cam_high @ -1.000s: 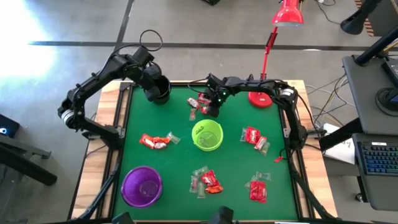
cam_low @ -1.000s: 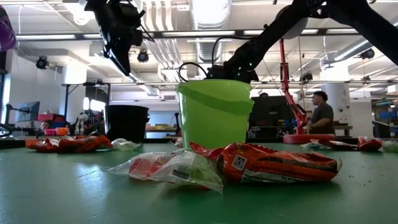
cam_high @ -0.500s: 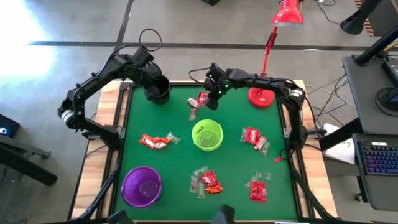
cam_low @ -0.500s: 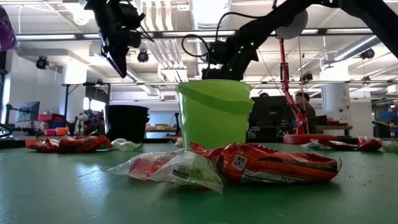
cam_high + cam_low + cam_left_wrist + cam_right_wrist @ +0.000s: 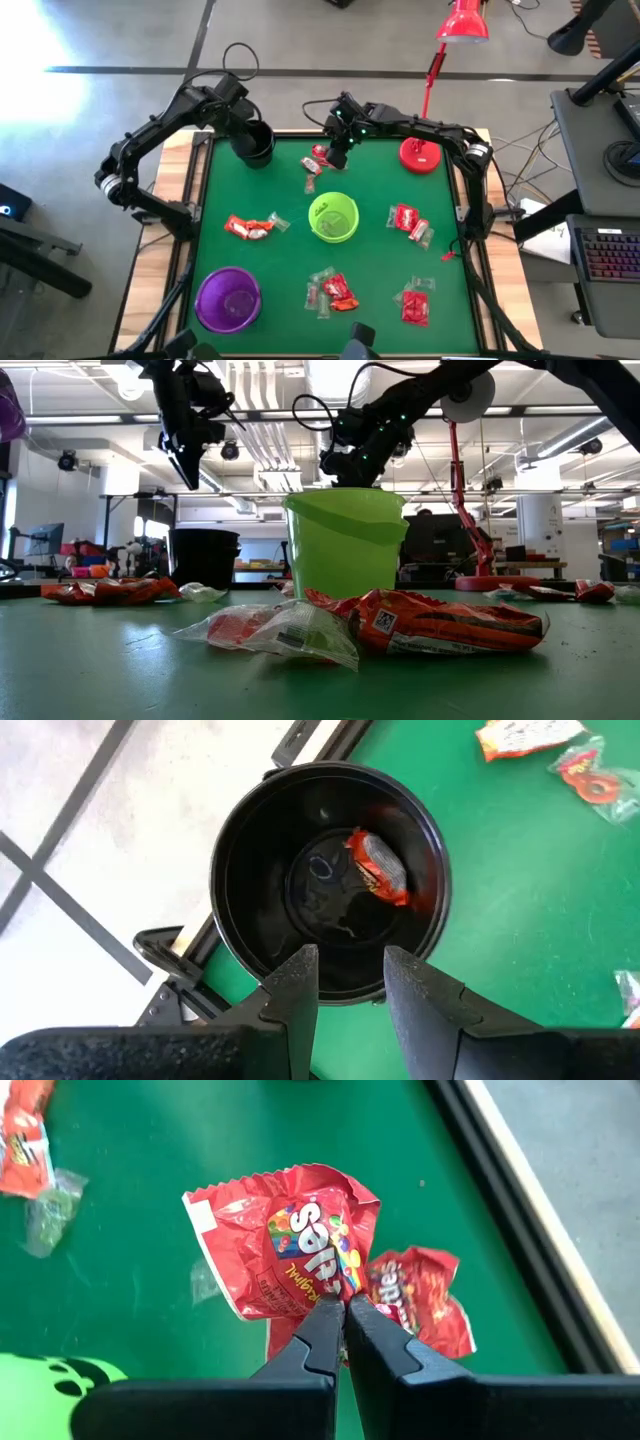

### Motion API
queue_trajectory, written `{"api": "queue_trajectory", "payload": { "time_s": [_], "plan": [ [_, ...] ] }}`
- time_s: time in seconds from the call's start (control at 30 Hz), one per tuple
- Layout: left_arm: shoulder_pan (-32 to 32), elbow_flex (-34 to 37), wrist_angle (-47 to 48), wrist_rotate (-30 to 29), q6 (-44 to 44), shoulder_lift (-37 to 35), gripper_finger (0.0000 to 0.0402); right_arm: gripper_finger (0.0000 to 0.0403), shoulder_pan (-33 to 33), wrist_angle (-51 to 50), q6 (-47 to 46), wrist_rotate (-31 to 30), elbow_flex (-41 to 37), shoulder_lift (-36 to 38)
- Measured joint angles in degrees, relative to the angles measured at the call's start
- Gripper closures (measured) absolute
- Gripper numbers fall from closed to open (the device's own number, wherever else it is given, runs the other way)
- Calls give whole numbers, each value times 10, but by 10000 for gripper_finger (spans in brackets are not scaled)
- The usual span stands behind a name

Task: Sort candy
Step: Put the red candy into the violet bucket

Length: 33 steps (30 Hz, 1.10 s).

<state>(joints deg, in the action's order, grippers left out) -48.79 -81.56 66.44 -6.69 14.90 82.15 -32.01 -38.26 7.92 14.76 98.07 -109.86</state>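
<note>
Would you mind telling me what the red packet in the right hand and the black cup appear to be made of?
Red packet: thin glossy printed film, probably plastic, since it is creased and crinkled, with glints. Black cup: likely smooth moulded plastic, because its inner wall shows soft reflections; the look alone does not settle it. The right hand pinches the packet's edge.

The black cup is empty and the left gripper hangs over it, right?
Not empty. The left wrist view shows one red candy lying inside the black cup. The left gripper does hang over it.
</note>
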Motion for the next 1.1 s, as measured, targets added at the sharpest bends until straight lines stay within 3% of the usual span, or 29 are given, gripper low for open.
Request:
{"api": "queue_trajectory", "payload": {
  "time_s": [0.57,1.1],
  "plan": [
    [-8,-1,0,1,14,45,301,394,0,-11,2,2,88,0],
    [-8,-2,-4,3,28,-29,301,394,55,-44,-7,52,140,0]
  ]
}}
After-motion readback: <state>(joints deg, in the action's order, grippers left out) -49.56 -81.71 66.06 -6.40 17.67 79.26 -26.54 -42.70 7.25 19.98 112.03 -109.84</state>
